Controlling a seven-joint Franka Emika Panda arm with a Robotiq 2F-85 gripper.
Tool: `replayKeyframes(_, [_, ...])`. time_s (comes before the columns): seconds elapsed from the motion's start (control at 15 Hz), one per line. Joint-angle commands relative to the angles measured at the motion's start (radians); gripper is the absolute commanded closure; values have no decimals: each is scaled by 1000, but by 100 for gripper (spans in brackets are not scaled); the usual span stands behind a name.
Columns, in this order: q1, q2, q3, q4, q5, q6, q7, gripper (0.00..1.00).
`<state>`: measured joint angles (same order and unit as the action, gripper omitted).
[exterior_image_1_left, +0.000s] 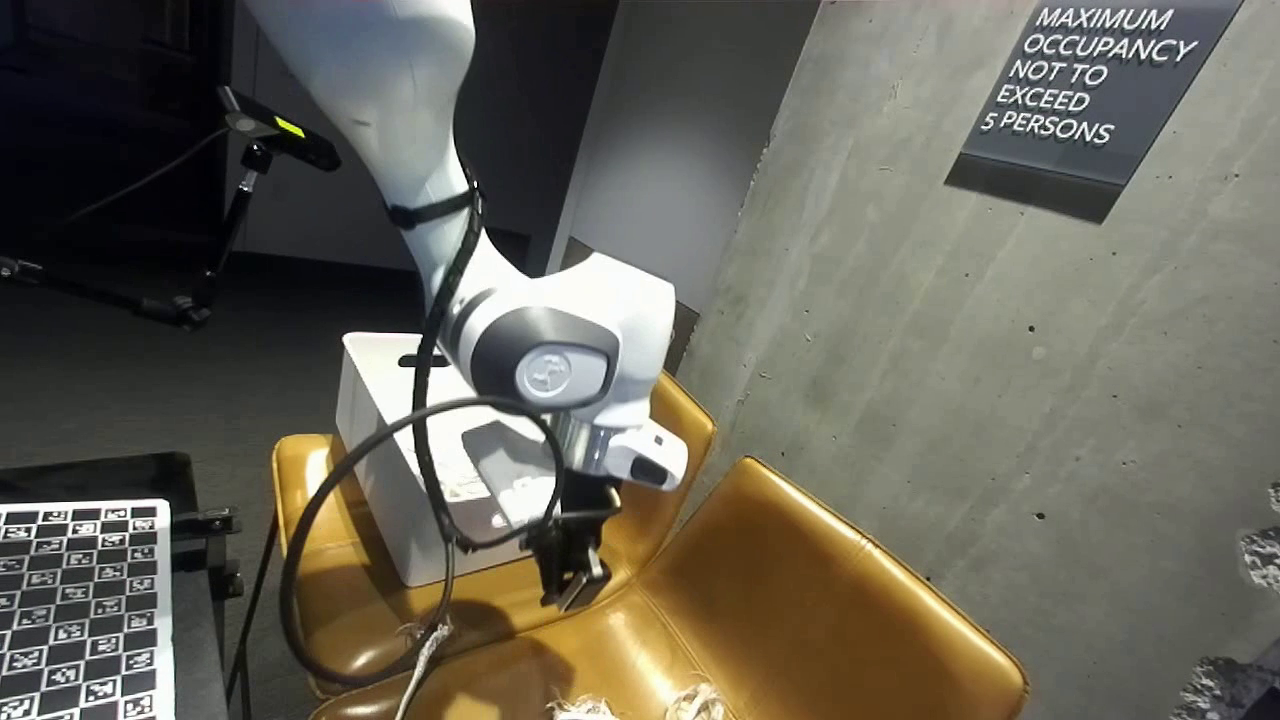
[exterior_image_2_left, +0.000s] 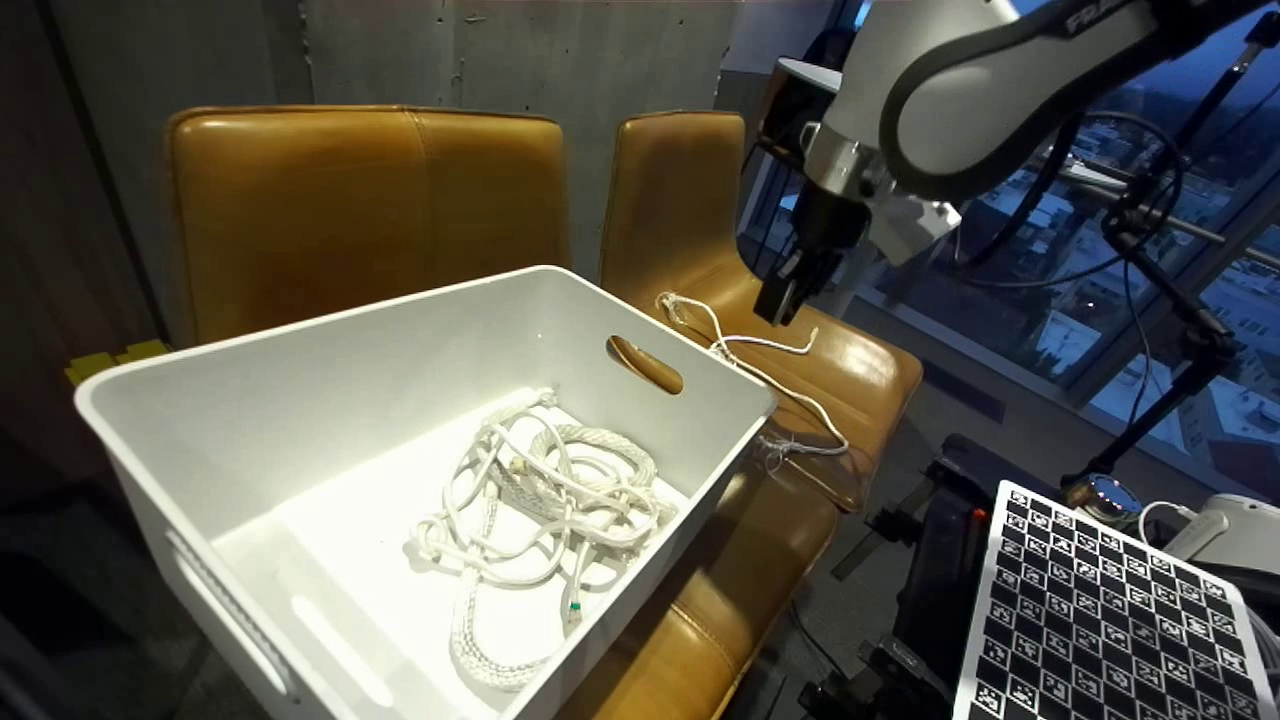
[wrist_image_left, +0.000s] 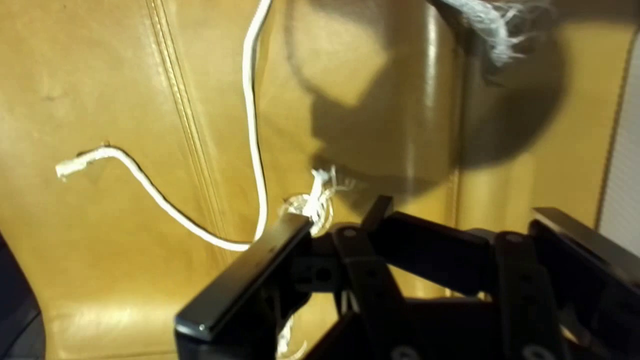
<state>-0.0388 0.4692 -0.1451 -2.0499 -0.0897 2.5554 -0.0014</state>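
In an exterior view the gripper (exterior_image_2_left: 780, 300) hangs above the tan chair (exterior_image_2_left: 860, 365) at far right, pointing downward, its jaws clenched with nothing visible between them, so it seems to bear no load. Below it, the loose white rope (wrist_image_left: 253, 125) lies slack and bent across the seat, apparently apart from the gripper and supported only by the chair. At near left, the white box (exterior_image_2_left: 350, 390) seems to rely on the neighbouring seat for support; its tall walls appear to keep the tangled rope heap (exterior_image_2_left: 600, 435) gathered toward the right side.
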Motion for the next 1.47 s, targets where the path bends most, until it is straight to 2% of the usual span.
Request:
replayKeyframes(0.0, [15,-186,49,-31,18,-94,19,100])
replayKeyframes(0.2, [38,-288,90,10,28,-207,42,100])
replayKeyframes(0.47, [64,-353,133,-5,17,-253,77,100])
replayKeyframes(0.53, [66,-349,137,-15,6,-249,86,75])
replayKeyframes(0.6, [65,-340,136,-28,-8,-242,95,74])
replayKeyframes(1.0, [6,-246,61,-119,-87,-185,84,33])
replayKeyframes(1.27, [-52,-130,8,-138,-112,-78,53,3])
replayKeyframes(1.4, [-69,-60,-10,-130,-118,-17,47,0])
